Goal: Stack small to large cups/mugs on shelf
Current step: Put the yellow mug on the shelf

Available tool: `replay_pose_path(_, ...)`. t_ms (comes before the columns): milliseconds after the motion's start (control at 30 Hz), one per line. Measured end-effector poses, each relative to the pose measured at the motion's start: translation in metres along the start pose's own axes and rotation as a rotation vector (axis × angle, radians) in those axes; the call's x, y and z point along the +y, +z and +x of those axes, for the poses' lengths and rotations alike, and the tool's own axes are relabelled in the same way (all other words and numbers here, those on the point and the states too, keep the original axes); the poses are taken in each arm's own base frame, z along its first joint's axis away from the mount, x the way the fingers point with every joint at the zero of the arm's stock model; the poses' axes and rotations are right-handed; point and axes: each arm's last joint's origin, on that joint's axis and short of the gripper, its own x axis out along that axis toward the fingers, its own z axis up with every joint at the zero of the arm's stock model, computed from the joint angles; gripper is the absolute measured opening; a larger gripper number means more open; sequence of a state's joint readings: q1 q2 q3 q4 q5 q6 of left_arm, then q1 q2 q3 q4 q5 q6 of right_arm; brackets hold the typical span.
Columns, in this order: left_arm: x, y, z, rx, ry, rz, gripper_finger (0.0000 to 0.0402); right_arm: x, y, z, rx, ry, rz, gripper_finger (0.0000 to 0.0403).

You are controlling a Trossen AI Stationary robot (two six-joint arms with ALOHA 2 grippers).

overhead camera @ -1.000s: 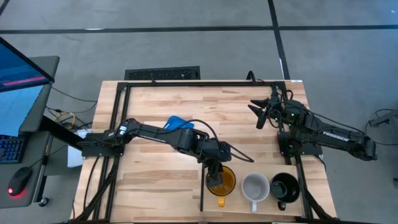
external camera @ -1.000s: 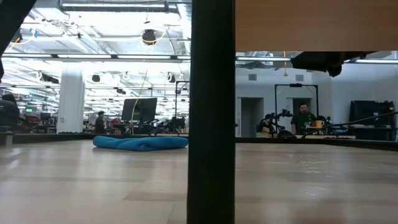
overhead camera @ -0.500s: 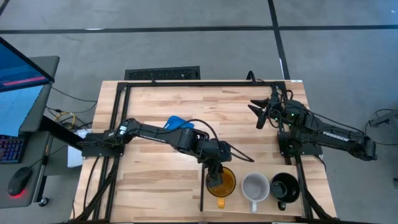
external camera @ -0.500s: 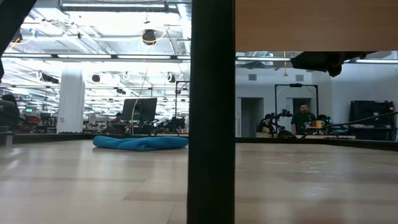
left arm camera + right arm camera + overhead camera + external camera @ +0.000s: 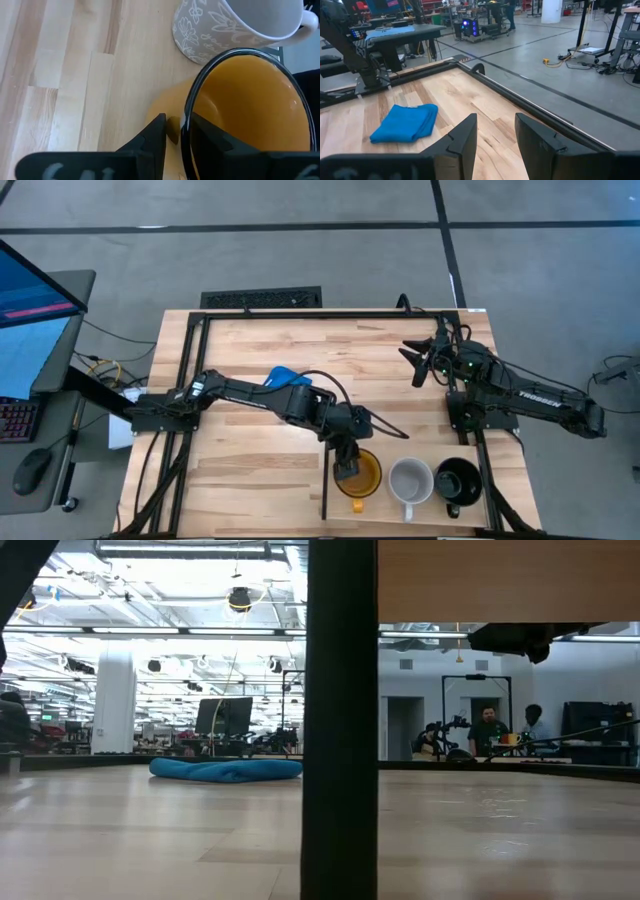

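The shelf (image 5: 420, 442) is filled edge to edge by the yellow mug (image 5: 358, 473), grey mug (image 5: 410, 481) and black mug (image 5: 458, 480), hemmed by a black divider (image 5: 323, 480); open counter (image 5: 240, 460) is left beside a blue cloth (image 5: 283, 377).

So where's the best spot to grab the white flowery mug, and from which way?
Probably by its rim, coming straight down from above. The grey-white mug stands upright with its mouth open, squeezed between the amber mug and the black mug, so its sides are crowded. Its handle points to the table's front edge, leaving the far rim free for one jaw inside, one outside.
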State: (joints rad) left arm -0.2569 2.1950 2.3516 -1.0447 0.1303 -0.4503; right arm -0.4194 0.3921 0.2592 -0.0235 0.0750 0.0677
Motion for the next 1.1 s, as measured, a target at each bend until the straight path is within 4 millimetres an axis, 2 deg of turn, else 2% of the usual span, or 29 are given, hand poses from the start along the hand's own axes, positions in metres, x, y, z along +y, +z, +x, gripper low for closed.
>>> replay_pose_path(700, 0.003, 0.005, -0.001, -0.02, -0.03, 0.018, 0.0071, 0.0, 0.0, 0.0, 0.0, 0.0, -0.024, 0.0155)
replay_pose_path(1100, 0.008, 0.011, -0.002, -0.081, 0.0, 0.086, 0.0071, 0.0, 0.0, 0.0, 0.0, 0.0, -0.024, 0.0155)
